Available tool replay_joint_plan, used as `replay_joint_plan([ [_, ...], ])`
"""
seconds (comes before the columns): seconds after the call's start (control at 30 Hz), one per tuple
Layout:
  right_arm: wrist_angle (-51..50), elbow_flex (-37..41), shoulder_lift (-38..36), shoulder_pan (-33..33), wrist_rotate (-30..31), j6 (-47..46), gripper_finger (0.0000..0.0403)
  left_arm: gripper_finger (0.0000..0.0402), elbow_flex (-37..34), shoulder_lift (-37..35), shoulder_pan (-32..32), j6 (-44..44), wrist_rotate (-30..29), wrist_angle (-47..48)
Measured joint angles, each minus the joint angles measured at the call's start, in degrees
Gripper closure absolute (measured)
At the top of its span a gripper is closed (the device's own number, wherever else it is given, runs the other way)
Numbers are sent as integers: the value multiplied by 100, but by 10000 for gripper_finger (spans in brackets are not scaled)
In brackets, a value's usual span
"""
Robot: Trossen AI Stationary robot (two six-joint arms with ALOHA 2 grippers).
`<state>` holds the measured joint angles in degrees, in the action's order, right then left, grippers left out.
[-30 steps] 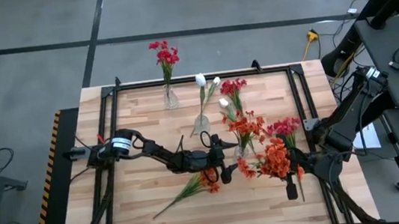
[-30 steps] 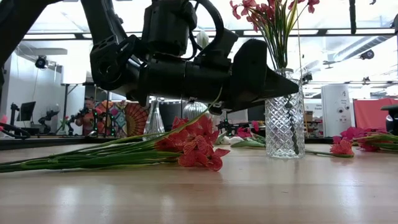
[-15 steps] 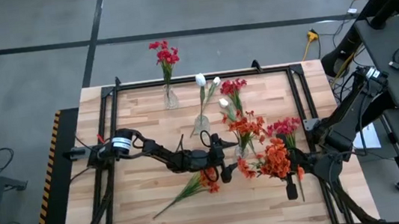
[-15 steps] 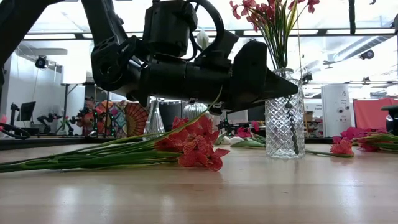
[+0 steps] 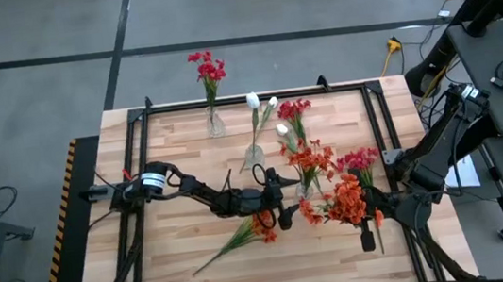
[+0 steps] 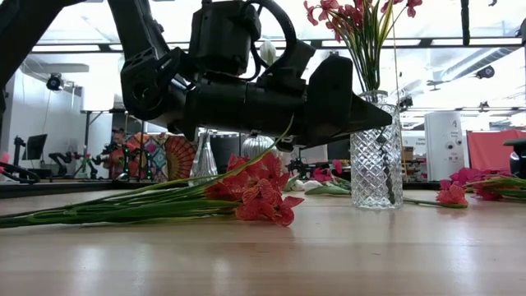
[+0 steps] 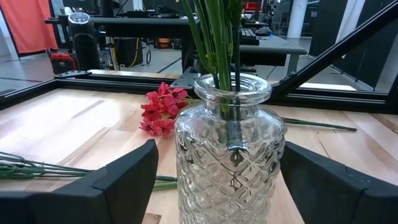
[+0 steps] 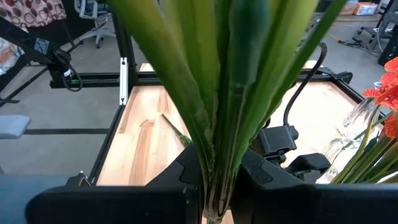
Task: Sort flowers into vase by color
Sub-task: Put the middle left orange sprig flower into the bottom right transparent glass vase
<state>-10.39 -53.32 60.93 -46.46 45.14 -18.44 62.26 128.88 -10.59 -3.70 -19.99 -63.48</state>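
Note:
A cut-glass vase (image 7: 230, 155) with orange-red flowers (image 5: 311, 160) stands mid-table. My left gripper (image 7: 227, 186) is level and open, with one finger on each side of the vase's belly; a gap shows beside one finger. My right gripper (image 8: 214, 186) is raised at the right and shut on a bunch of orange-red flowers (image 5: 344, 202). Another orange-red stem (image 5: 243, 234) lies flat on the wood below my left arm. A far vase (image 5: 215, 121) holds crimson flowers, and a second vase (image 5: 254, 155) holds white buds. My right gripper pinches the bunch's green stalks (image 8: 214, 155) between its two fingers, several stalks together. The stalks and leaves fan out above the fingers. In the high view the orange-red heads (image 5: 344, 202) sit above the gripper, clear of the table.
Loose crimson flowers (image 5: 294, 110) lie beyond the vase, and pinkish-red ones (image 5: 358, 159) lie to its right. A black metal frame (image 5: 256, 96) runs around the tabletop. Bare wood (image 5: 167, 151) lies at the left.

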Motion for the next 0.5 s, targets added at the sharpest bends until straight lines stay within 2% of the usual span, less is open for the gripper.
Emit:
replay_joint_plan([
  [0.5, 0, 0, 2, 0, -2, 3, 365, 120, 0, 0, 0, 0, -3, 0],
])
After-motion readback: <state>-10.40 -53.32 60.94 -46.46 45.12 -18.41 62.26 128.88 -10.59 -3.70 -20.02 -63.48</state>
